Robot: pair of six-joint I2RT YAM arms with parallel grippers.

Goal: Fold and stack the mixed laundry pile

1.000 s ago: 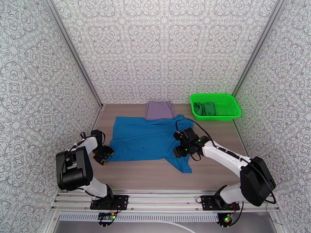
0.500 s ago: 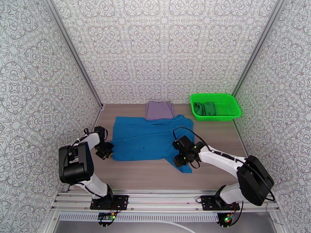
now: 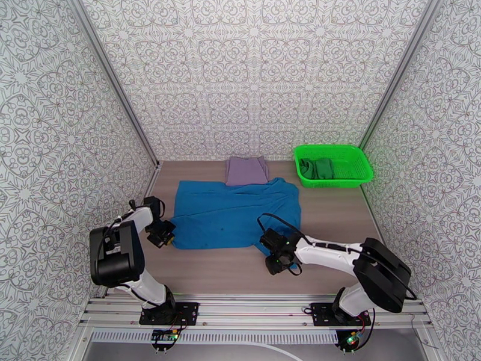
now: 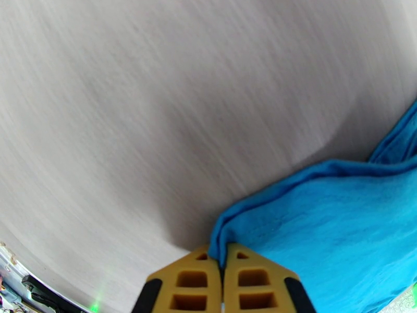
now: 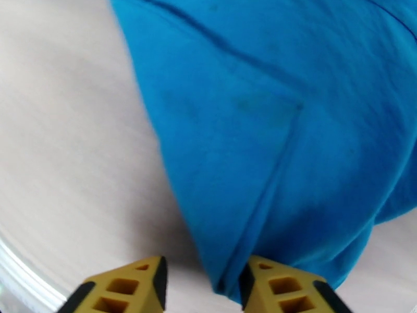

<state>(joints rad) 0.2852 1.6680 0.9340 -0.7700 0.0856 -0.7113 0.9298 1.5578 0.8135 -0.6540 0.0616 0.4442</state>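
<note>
The bright blue shirt lies spread flat in the middle of the table. My left gripper sits at its near-left corner. In the left wrist view that gripper is shut, with the blue corner pinched between its yellow fingers. My right gripper is low over the shirt's near-right tail. In the right wrist view its jaws stand apart, and the tip of the blue tail hangs between them. The lavender-grey garment lies folded behind the shirt. The dark green garment is inside the basket.
A bright green mesh basket stands at the back right. Patterned walls close in the table on the left, the back and the right. Bare wood runs between the shirt's near edge and the metal rail at the arms' bases.
My left gripper has shut on the shirt's near-left corner. My right gripper slid nearer and leftward down the shirt's tail to its tip, its jaws narrowing.
</note>
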